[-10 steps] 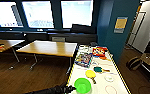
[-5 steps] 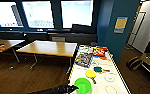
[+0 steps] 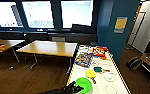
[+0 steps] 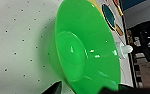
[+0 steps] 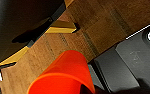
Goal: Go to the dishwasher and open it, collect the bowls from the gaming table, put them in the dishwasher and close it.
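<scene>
Currently the left gripper (image 3: 77,88) is at the near rim of the green bowl (image 3: 84,84) on the white gaming table (image 3: 78,71); jaws look spread around the rim, closure can't be confirmed. Rim should seat deep before clamping, lift straight up, clear of the yellow paddle (image 3: 90,73) just beyond

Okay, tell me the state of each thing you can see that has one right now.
green bowl: upright, empty, on the gaming table
left pincer: at the bowl's near rim, grip unclear
yellow paddle: lying flat on the table
orange thing: close to the right wrist camera, above wooden floor
</scene>
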Controlling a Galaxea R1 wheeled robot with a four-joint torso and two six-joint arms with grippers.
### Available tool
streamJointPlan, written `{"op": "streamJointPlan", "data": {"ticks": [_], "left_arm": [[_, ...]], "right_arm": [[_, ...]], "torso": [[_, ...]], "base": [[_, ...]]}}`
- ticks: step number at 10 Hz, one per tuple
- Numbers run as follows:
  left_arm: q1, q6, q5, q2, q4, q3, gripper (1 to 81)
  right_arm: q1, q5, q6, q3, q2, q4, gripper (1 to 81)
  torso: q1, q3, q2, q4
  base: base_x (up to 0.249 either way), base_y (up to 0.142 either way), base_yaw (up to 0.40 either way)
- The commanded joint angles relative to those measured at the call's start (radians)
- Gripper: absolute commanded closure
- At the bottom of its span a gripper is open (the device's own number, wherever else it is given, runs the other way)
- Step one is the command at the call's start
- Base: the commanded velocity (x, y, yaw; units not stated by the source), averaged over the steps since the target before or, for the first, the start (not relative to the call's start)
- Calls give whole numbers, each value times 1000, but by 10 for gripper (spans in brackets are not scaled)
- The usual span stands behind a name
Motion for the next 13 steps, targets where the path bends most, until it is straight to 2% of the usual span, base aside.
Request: {"op": "streamJointPlan", "data": {"ticks": [1,5,6,7,9,12,13], "left_arm": [[-98,26,42,48,0,-35,10],[-39,102,42,88,2,-103,10],[-35,149,45,91,2,-100,811],[-34,171,48,93,2,-101,811],[-32,177,51,82,2,-98,811],[-44,189,54,12,2,26,811],[-49,189,52,-31,14,98,811]], "right_arm": [[71,-29,-4,9,-14,-21,811],[68,-29,-4,-10,2,-22,811],[68,-29,-4,-17,6,-22,811],[70,-29,-4,-19,8,-22,811],[70,-29,-4,-20,6,-22,811],[71,-28,-4,21,-15,-22,811],[70,-25,-4,58,-43,-22,811]], "torso": [[0,0,0,0],[0,0,0,0],[0,0,0,0],[0,0,0,0],[0,0,0,0],[0,0,0,0],[0,0,0,0]], "base": [[0,0,0],[0,0,0],[0,0,0],[0,0,0],[0,0,0],[0,0,0],[0,0,0]]}}
